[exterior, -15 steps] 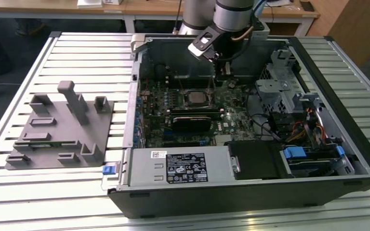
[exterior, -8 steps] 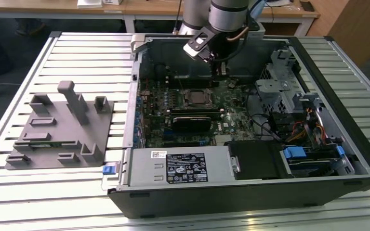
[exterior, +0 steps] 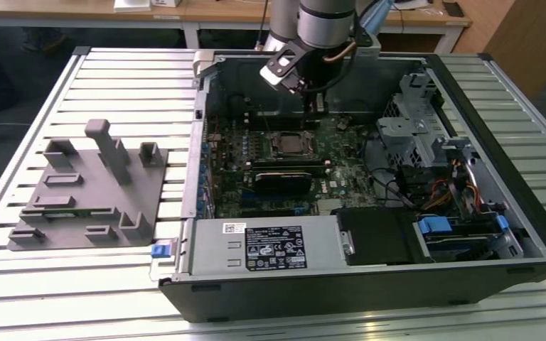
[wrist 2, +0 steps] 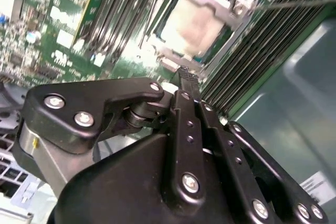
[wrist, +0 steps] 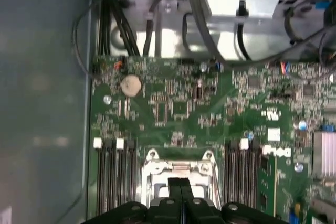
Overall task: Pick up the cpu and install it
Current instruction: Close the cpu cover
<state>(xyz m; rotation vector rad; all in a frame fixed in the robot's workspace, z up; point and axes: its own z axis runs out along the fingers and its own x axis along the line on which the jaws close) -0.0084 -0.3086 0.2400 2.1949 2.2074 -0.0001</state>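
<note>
The cpu (wrist 2: 197, 22), a pale silvery square, lies inside the metal-framed socket (wrist 2: 239, 9) on the green motherboard. My gripper (wrist 2: 185, 74) hangs just above the board beside the socket. Its two black fingers are pressed together with nothing between them. In the first wrist view the fingertips (wrist: 175, 184) overlap the socket frame (wrist: 178, 167) and hide most of the chip. In the exterior view the gripper (exterior: 317, 110) is inside the open computer case, above and slightly behind the socket (exterior: 288, 144).
The case walls (exterior: 197, 142) surround the board. A drive cage (exterior: 415, 121) and cables stand at the exterior view's right, and a power supply (exterior: 264, 245) sits at the front. A grey plastic fixture (exterior: 93, 192) with upright blocks lies on the slatted table outside the case.
</note>
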